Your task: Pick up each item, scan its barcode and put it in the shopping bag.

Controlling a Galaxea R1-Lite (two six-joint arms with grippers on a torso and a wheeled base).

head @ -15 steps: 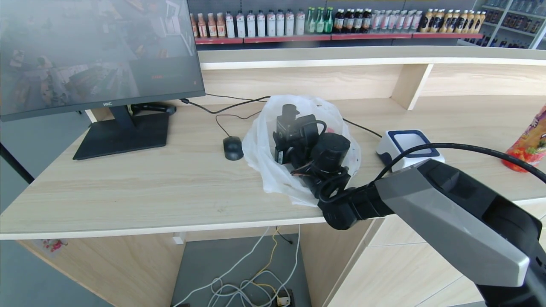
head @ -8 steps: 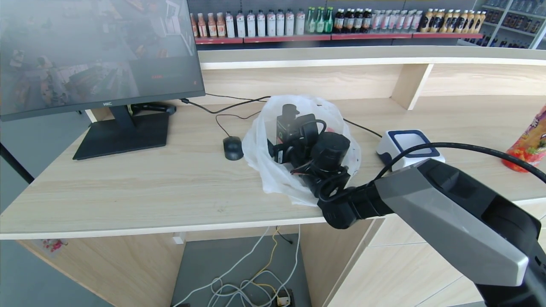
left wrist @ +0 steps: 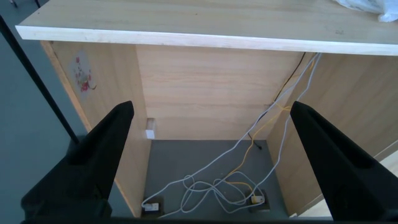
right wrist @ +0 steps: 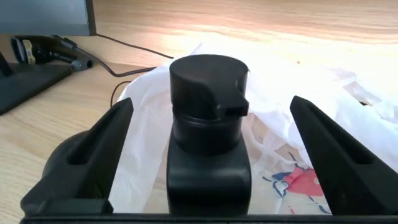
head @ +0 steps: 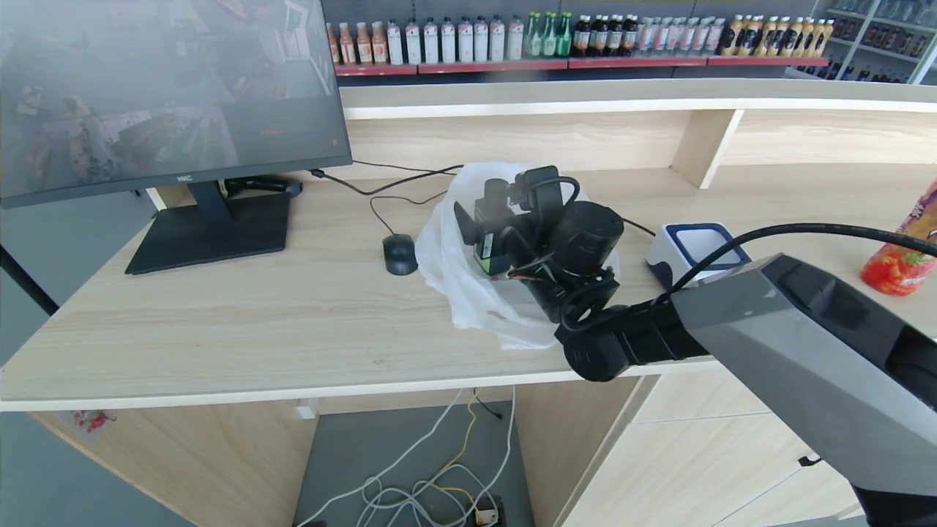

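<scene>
**Black bottle upright in the bag, right pincer spread around it**

Surface (head: 256,315): pale wood counter with a raised ledge along the far side. Carries everything below.

Monitor (head: 168,88): far left of the surface on a black stand, screen dim.

Right arm (head: 805,344): comes in from the near right and ends over the bag at mid-surface.

Shopping bag (head: 468,300): thin white plastic, crumpled, mouth open upward. Some red print on the plastic in the right wrist view.

Right pincer (right wrist: 211,109): fingers (right wrist: 93,149) wide apart, one on each side of the bottle, with a clear gap on both sides. Not clamped on anything.

Bottle (head: 489,227): black, with a black cap and a green patch low on the body. Stands upright inside the bag's mouth, white plastic around and behind it, between the spread fingers.

Left pincer (left wrist: 211,118): fingers wide apart, holding nothing. Sits in front of the surface's near edge, facing the wood panel underneath. Loose cables (left wrist: 217,186) lie on the floor there.

Scanner (head: 695,249): white box with a dark blue frame on top, just right of the bag, cable attached.

Red-orange packet (head: 900,256): far right of the surface, well apart from the bag. Cannot tell what it holds.

Mouse (head: 400,254): black, just left of the bag, cord running back.

Behind the counter: a red shelf with a row of drink bottles (head: 585,33).
</scene>
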